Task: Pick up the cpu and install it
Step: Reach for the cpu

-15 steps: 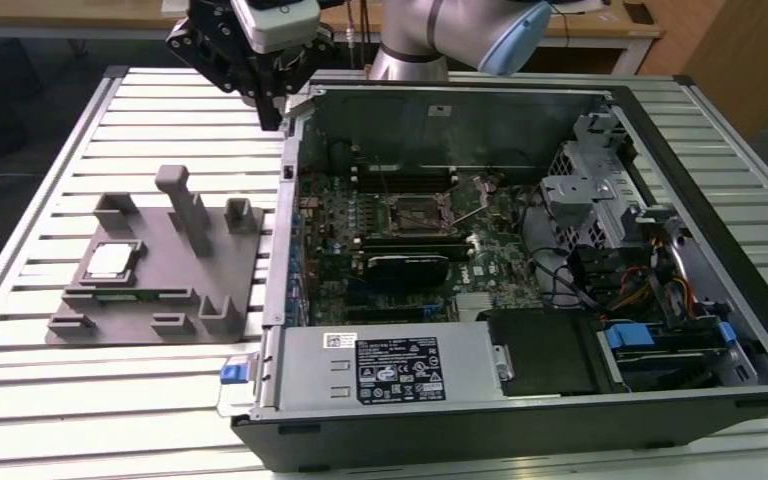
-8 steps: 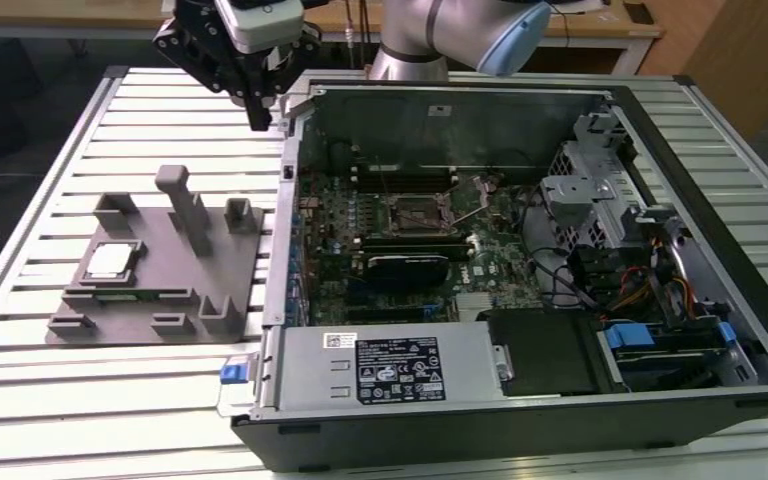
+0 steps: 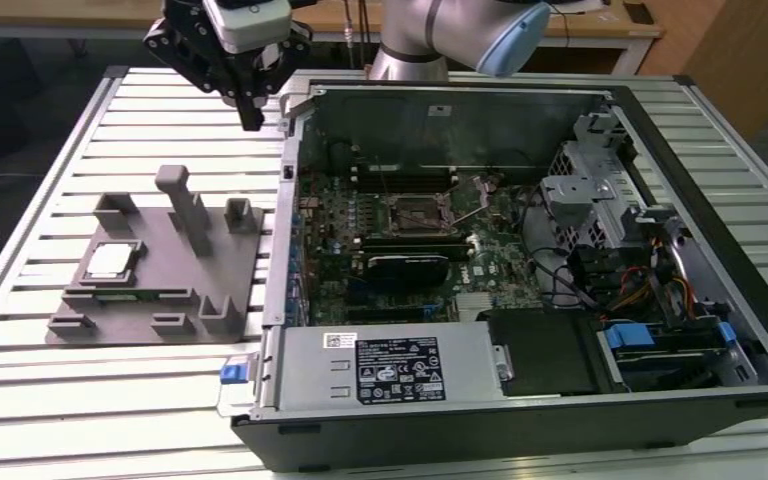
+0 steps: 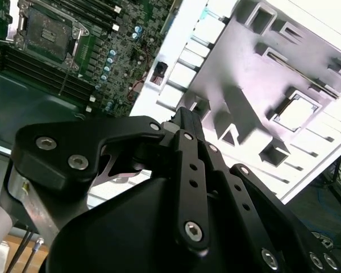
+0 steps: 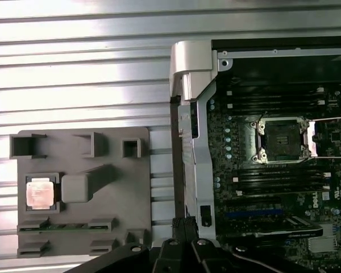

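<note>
Silvery cpu (image 3: 108,262) sits in grey fixture (image 3: 160,272), exterior view's left; prob. light, thin, fragile, so take it by opposite edges. Gripper (image 3: 251,120) hangs closed, nothing held, well apart from it; empty socket (image 3: 420,213) further right

1. On my screen, a slatted metal table (image 3: 37,400) carries everything.
2. A grey fixture plate (image 3: 184,270) with upright posts and pockets lies flat on the exterior view's left. A narrow green strip (image 3: 124,293) sits in one of its slots.
3. Just beside it I see an open computer case (image 3: 491,420) lying on its side, green motherboard (image 3: 344,210) facing up.
4. Inside, a grey labelled power-supply box (image 3: 384,365) sits next to a black block (image 3: 551,350).
5. Coloured cables (image 3: 638,290) bunch at the exterior view's right, below a metal drive cage (image 3: 584,195).
6. I can see a blue tab (image 3: 231,373) sticking out by the power-supply box.
</note>
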